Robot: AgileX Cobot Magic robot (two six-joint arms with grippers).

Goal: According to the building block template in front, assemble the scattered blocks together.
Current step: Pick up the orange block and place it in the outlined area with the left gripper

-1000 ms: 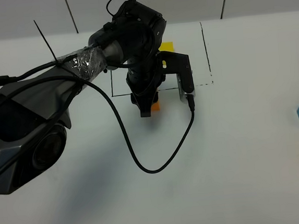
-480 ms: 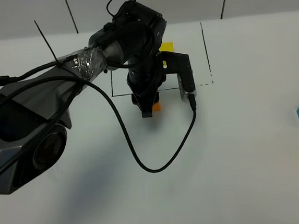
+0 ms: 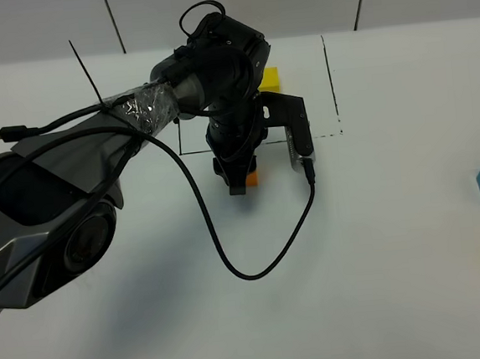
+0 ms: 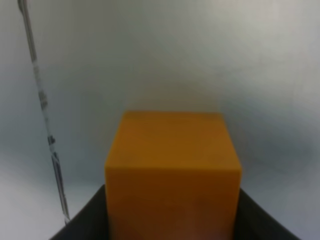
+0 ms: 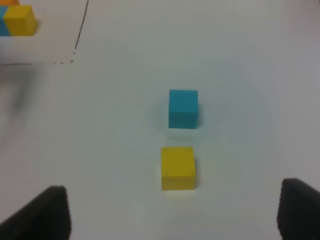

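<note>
- left gripper (image 3: 236, 178) is reached out over the table (image 3: 385, 301), just outside the near line of the black frame (image 3: 330, 79). its jaws are clamped on the orange block (image 4: 172, 170), with the dark fingers flush against both side faces in the wrist view. can't tell if the block is resting on the table or lifted off it.
- a loose cable (image 3: 255, 254) loops down from that wrist onto the table beside the drop spot. i'd watch it doesn't drag across whatever gets set down.
- right gripper (image 5: 172, 212) hangs spread wide with nothing in it, looking down on the other two loose blocks.
- the template (image 3: 267, 79) sits inside the frame on the far side. from the high camera only its yellow cube shows, the rest is behind the left arm.
- blue block (image 5: 183, 108) and yellow block (image 5: 177, 167) sit near each other but not touching, far over on the right and well apart from the orange one.
- my read: the step in hand is setting orange down as the anchor for the copy.
- to do it well, land it flat and square to the frame lines. leave bare table on the sides where blue and yellow have to butt up.
- then open and pull straight up so it doesn't twist or skate.
</note>
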